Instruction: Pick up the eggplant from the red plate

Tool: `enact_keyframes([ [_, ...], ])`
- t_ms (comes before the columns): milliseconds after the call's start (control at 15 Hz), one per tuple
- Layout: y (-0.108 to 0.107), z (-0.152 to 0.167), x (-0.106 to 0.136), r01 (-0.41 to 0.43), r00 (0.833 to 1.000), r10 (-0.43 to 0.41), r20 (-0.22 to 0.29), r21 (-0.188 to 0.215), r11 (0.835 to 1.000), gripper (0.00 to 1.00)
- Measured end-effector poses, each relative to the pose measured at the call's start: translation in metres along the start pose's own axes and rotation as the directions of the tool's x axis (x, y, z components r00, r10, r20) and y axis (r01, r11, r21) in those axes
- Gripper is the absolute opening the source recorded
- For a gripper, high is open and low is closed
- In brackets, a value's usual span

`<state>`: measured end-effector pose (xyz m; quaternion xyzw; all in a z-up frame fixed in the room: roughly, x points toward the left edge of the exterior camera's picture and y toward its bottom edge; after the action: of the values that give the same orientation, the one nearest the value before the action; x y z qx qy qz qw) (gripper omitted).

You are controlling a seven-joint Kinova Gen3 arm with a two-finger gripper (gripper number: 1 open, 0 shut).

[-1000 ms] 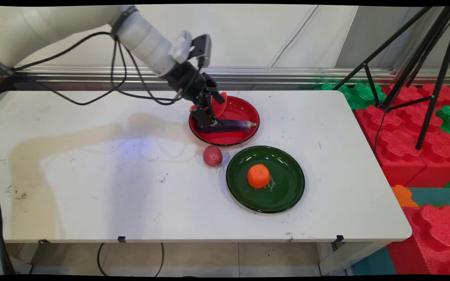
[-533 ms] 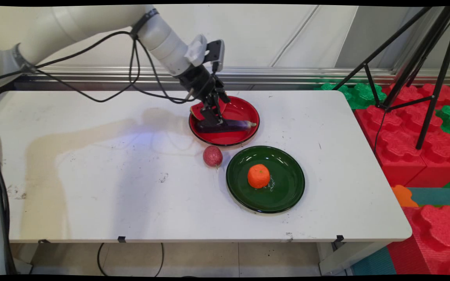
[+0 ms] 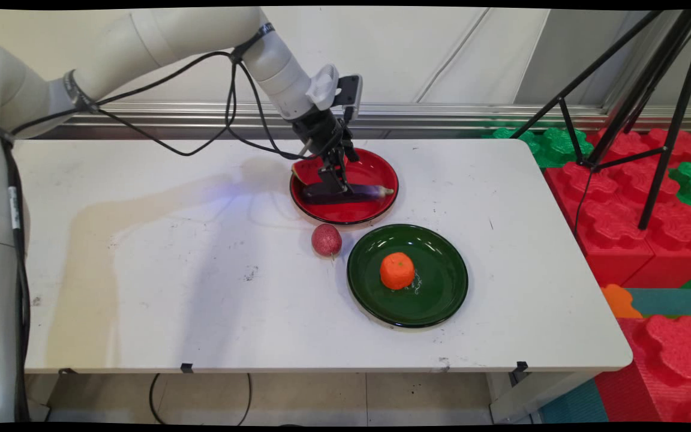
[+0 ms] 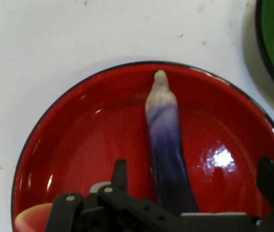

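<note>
White table (image 3: 201,288) against a pale wall, red and green foam blocks (image 3: 639,198) and a black tripod (image 3: 651,96) at right. Round red plate (image 3: 375,213) near the far edge holds a long purple eggplant (image 3: 363,192), pale green tip pointing right in the main view; a red wedge slice (image 3: 303,172) sits at the plate's left rim. Black two-finger gripper (image 3: 335,187) is still above the plate, over the eggplant's dark end (image 4: 173,188), fingers (image 4: 120,174) spread wide either side, not clamped on it. Round green plate (image 3: 441,300) nearer the camera carries an orange mandarin (image 3: 397,270). Small reddish speckled round fruit (image 3: 326,240) lies on the table between the plates, just beside the green one.
</note>
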<state>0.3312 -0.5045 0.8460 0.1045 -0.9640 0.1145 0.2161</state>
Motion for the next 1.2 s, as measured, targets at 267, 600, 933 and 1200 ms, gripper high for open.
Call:
enact_keyframes([
  [267, -0.009, 0.013, -0.001, -0.012, 1.000, 0.012, 0.029, -0.012, 1.000, 1.00],
  [600, -0.016, 0.024, -0.005, -0.021, 0.998, 0.022, 0.057, -0.026, 0.999, 1.00],
  [933, -0.020, 0.033, -0.009, -0.026, 0.997, 0.029, 0.074, -0.040, 0.999, 1.00],
  [1200, -0.022, 0.038, -0.012, -0.029, 0.996, 0.034, 0.087, -0.055, 0.998, 1.00],
])
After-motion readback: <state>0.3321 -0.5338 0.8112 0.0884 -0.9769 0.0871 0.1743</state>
